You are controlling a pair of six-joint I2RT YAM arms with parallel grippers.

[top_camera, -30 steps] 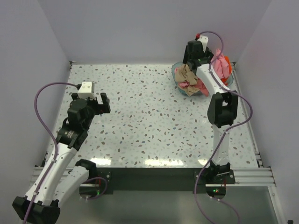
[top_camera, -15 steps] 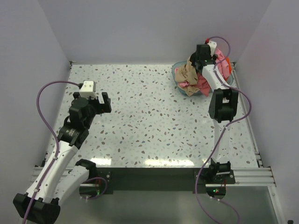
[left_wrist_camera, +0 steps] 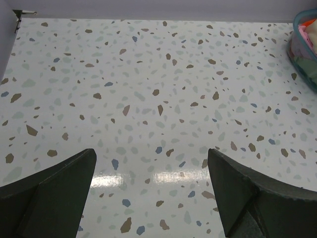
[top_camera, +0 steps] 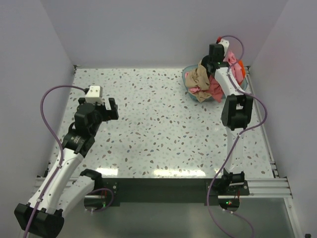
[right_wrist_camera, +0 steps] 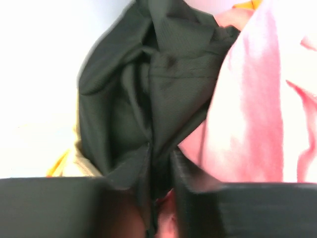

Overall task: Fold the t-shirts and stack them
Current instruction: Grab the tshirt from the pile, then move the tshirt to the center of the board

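top view: the t-shirts sit heaped in the teal basket point(top_camera: 185, 78) at the far right corner of the table point(top_camera: 148, 124), tan-beige shirt point(top_camera: 199, 77) draped over the near rim, orange-red shirt point(top_camera: 241, 65) at the back. none is laid out or folded yet, so you are at the first pick. your right arm reaches over the heap because that is where every shirt lies.

right wrist view: the right gripper point(right_wrist_camera: 161, 171) is narrowed to a slit, with a bunched fold of the black t-shirt point(right_wrist_camera: 148, 89) pinched between the fingers; the pink t-shirt point(right_wrist_camera: 257, 99) presses against the right finger but does not appear to be caught.

left wrist view: the left gripper point(left_wrist_camera: 151, 161) hangs above bare table, jaws spread wide and holding nothing, judged to be waiting to take a hem once the black shirt is carried over.
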